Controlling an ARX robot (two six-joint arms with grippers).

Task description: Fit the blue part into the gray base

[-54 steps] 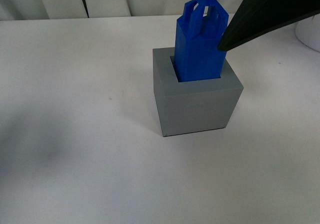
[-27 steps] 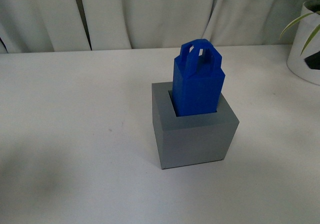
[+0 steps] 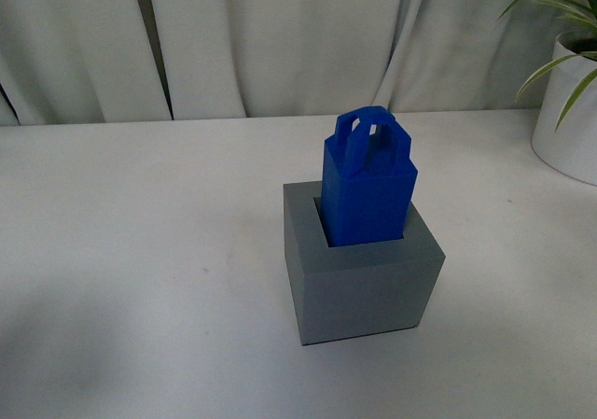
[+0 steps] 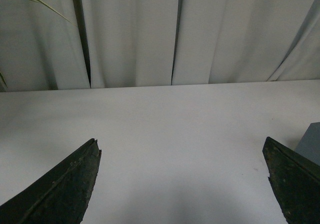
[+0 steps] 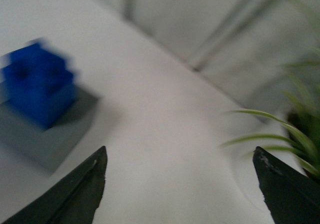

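Bright blue plastic block (image 3: pixel 367 181), arched loop handles, sitting upright in recess of matte gray plastic cube (image 3: pixel 364 284), smooth white counter (image 3: pixel 140 251), left gripper (image 4: pixel 181 141), right gripper (image 5: pixel 180 151), jaws standing wide apart.

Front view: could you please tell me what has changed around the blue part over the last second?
The right gripper, which was against the upper side of the blue part, has let go and drawn back out of the front view; it now hangs open. The blue part stayed standing in the recess of the gray base.
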